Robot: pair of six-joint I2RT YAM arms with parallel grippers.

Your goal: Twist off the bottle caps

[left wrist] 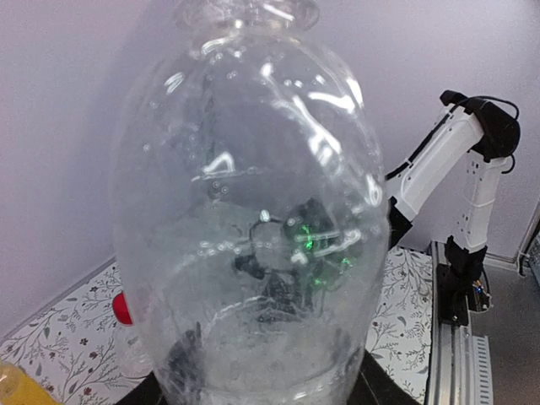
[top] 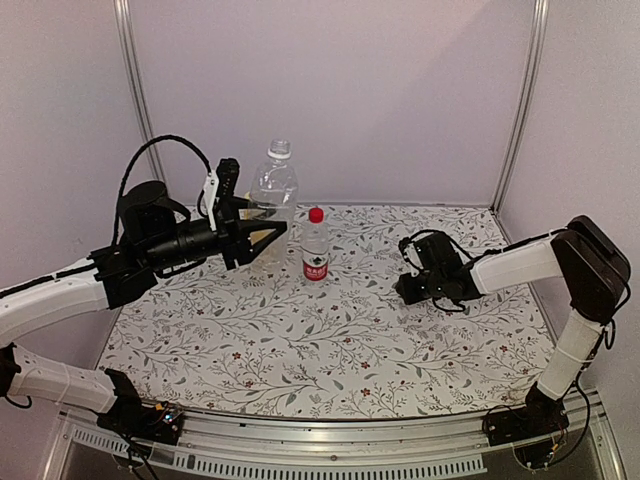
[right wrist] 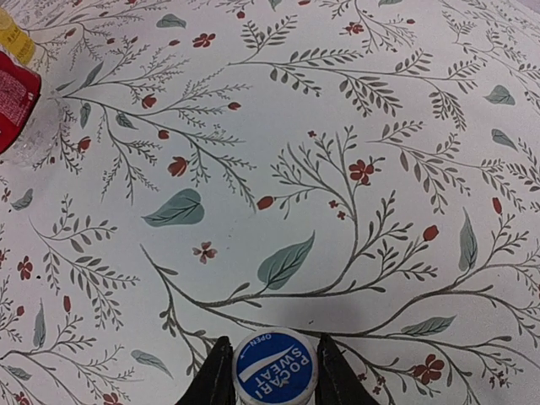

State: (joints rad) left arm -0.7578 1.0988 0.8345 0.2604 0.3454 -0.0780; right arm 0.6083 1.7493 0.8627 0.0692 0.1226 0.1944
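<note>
1. The left claw (top: 268,232) is clamping the body of the large clear unlabelled plastic bottle (top: 274,186) at the far left of the flower-printed tabletop (top: 330,340). In the left wrist view this bottle (left wrist: 253,228) is filling nearly the whole picture, so the fingers themselves are hidden; the overhead view is showing them closed around its lower half.
2. The bottle is standing upright, its long axis vertical, and its neck is appearing bare at the top.
3. The right claw (right wrist: 272,371) is pinching a small round blue-and-white plastic screw cap (right wrist: 274,368) between its two fingers, which are pressing on the cap's left and right edges. The cap is lying just above or on the tabletop; which one cannot be told.
4. In the overhead view the right claw (top: 410,285) is sitting low over the right middle of the tabletop, well apart from every bottle.
5. The small clear bottle with a red label (top: 315,250) is standing upright just right of the large bottle, its small red screw cap (top: 316,214) still on. A yellow-filled bottle (right wrist: 15,35) is showing at the wrist views' edges and behind the large bottle in the overhead view.
6. Judgement: the red-capped bottle is lying left and far of the right claw, between the two arms; the left claw is nearer to it. Its vertical axis calls for a descent from above onto the cap once the held cap is released.
</note>
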